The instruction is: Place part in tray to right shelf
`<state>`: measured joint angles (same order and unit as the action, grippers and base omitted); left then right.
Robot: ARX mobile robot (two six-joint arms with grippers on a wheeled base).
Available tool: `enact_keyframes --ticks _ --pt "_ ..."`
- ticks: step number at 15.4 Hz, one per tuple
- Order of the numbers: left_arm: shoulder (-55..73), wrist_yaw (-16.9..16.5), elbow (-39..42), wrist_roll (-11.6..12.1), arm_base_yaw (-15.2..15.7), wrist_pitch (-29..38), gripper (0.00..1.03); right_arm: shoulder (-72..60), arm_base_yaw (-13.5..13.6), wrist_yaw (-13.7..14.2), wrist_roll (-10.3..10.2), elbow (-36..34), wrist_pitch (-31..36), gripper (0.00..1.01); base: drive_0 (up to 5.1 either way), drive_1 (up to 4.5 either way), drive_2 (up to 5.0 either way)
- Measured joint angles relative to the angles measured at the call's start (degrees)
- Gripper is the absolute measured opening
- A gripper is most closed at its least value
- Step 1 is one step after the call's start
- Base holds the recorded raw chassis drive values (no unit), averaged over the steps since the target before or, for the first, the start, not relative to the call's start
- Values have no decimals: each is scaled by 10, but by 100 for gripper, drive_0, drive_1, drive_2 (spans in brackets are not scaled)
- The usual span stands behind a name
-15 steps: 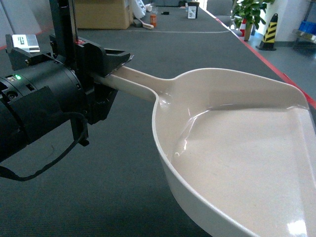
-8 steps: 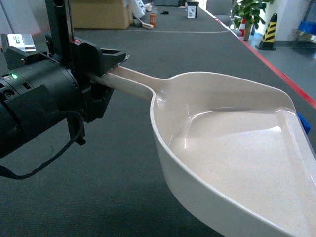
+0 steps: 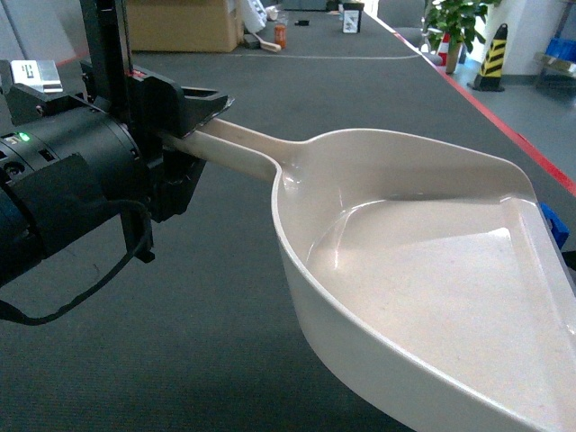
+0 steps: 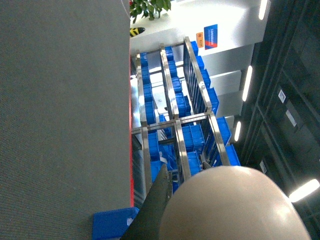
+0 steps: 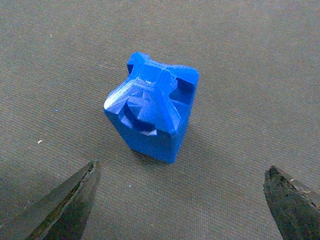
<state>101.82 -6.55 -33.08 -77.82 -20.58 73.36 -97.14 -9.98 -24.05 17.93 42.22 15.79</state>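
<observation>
My left gripper [image 3: 193, 126] clamping handle of tray [image 3: 423, 270], holding it tilted above dark carpet [image 3: 180, 342]; scoop bowl holding nothing. Sliver of blue peeking past tray's right wall in head view, likely part. Part [image 5: 152, 112] standing on end on carpet, cut-out face pointing up toward my right wrist camera. My right gripper [image 5: 182, 197] hovering over it, jaws spread wide, fingertips [image 5: 70, 197] well apart, touching nothing. Right shelf [image 4: 175, 125] showing in left wrist view, steel rails and blue crates [image 4: 192, 140], beyond carpet edge.
</observation>
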Motion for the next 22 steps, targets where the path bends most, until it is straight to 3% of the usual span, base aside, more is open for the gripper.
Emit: enact_keyframes --ticks 5,8,10,12,13,15,16,17,19,20,22 --pt "0 0 0 0 0 0 13 -101 41 -16 -2 84 -21 98 0 0 0" --pt "0 -1 0 0 0 0 13 -139 59 20 -3 99 20 97 0 0 0" --pt "0 0 0 0 0 0 13 -146 62 44 -5 97 64 76 0 0 0" --pt "0 -1 0 0 0 0 13 -142 61 44 -17 79 84 54 0 0 0" --pt "0 0 0 0 0 0 13 -132 57 45 -23 65 89 47 0 0 0" --pt "0 0 0 0 0 0 13 -82 29 62 -30 26 91 47 0 0 0" --pt "0 0 0 0 0 0 13 26 3 76 -27 -11 83 47 0 0 0" --pt "0 0 0 0 0 0 13 128 14 57 -43 -17 75 47 0 0 0" --pt "0 -1 0 0 0 0 13 218 63 31 -73 -17 73 47 0 0 0" --pt "0 -1 0 0 0 0 13 259 107 14 -97 -17 74 47 0 0 0" --pt "0 1 0 0 0 0 13 275 185 15 -140 -17 64 47 0 0 0"
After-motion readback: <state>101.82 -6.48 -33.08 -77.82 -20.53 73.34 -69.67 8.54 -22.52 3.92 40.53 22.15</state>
